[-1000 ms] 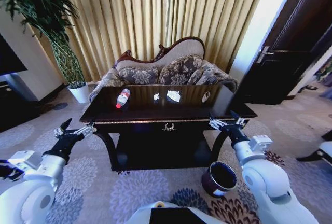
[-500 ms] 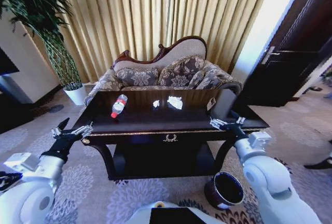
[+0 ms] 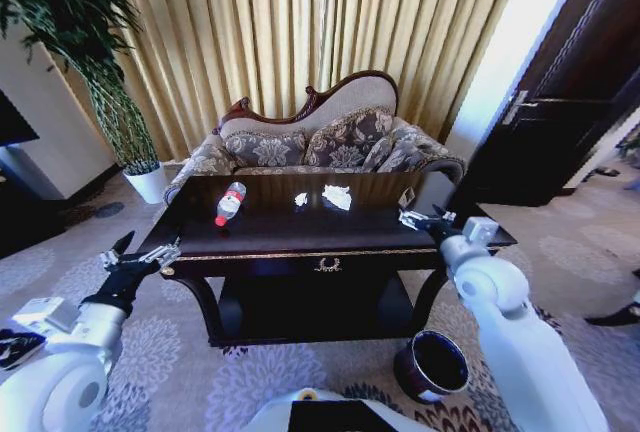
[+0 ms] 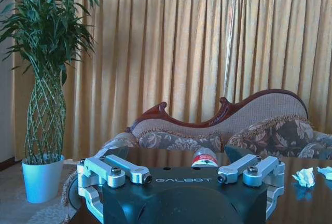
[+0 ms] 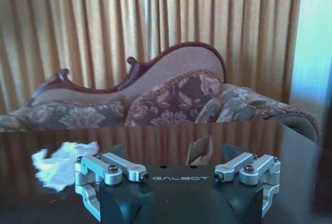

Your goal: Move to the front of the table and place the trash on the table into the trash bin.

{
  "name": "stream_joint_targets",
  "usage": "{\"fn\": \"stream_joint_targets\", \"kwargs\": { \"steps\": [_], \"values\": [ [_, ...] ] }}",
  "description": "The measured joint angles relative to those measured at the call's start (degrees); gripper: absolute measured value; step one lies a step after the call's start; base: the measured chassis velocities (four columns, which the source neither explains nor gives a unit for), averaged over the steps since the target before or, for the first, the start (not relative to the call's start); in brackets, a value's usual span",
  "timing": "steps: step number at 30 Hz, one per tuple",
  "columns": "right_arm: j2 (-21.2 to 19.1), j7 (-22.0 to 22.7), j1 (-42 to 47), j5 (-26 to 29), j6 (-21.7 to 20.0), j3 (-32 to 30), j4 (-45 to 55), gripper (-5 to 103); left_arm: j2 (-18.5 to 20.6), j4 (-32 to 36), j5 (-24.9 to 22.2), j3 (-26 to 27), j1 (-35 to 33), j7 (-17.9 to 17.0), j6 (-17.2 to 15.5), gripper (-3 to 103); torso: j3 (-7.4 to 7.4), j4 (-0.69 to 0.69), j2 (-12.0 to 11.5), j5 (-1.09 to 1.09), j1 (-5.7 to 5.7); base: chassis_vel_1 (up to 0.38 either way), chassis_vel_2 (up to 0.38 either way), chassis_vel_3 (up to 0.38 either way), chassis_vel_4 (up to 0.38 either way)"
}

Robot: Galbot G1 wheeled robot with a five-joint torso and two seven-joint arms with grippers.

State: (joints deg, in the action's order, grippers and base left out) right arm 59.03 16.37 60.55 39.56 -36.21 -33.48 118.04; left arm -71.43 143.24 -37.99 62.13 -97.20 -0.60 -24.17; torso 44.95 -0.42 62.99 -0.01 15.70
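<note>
The robot stands in front of the dark shiny desk [image 3: 300, 237]. A small bottle [image 3: 229, 202] with a red label lies on the desk top, and two white paper scraps [image 3: 336, 195] lie near the middle. The round dark bin [image 3: 432, 367] sits on the floor by the right desk leg. The left claw [image 3: 138, 257] is wide open beside the desk's left corner. The right claw [image 3: 420, 218] is wide open over the desk's right edge, holding nothing.
</note>
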Motion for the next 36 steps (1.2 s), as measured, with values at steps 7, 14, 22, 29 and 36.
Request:
{"fn": "stream_joint_targets", "kwargs": {
  "steps": [7, 14, 22, 29, 36],
  "values": [
    [0.4, 3.6, -9.5, -2.1, -1.7, 5.5, -11.1, 100, 2.0, 0.0, 0.0, 0.5, -0.2, -0.6, 0.0, 100, 0.01, 0.00, 0.0, 0.01, 0.01, 0.000, 0.000, 0.000, 0.000],
    [0.8, 5.2, -12.0, -1.9, -3.2, 6.9, -15.9, 100, 1.6, 0.0, 0.1, 0.5, -0.4, -0.9, 0.0, 100, 0.00, -0.01, 0.0, 0.00, 0.00, 0.000, 0.000, 0.000, 0.000],
    [0.8, 5.0, -13.4, -1.9, -3.0, 7.6, -19.4, 100, 1.3, 0.0, 0.3, 0.2, -0.2, -0.9, 0.1, 100, 0.00, -0.01, 0.0, 0.00, 0.01, 0.000, 0.000, 0.000, 0.000],
    [1.1, 4.8, -14.2, -2.0, -1.9, 8.8, -21.2, 91, 1.4, 0.0, 0.3, 0.3, -0.2, -0.9, 0.1, 100, 0.00, 0.00, 0.0, 0.00, 0.01, 0.000, 0.000, 0.000, 0.000],
    [1.3, 4.6, -14.1, -2.5, -1.3, 9.1, -21.9, 70, 1.4, 0.0, 0.3, 0.2, 0.0, -0.8, 0.1, 100, 0.00, 0.00, 0.0, 0.00, 0.00, 0.000, 0.000, 0.000, 0.000]
  ]
}}
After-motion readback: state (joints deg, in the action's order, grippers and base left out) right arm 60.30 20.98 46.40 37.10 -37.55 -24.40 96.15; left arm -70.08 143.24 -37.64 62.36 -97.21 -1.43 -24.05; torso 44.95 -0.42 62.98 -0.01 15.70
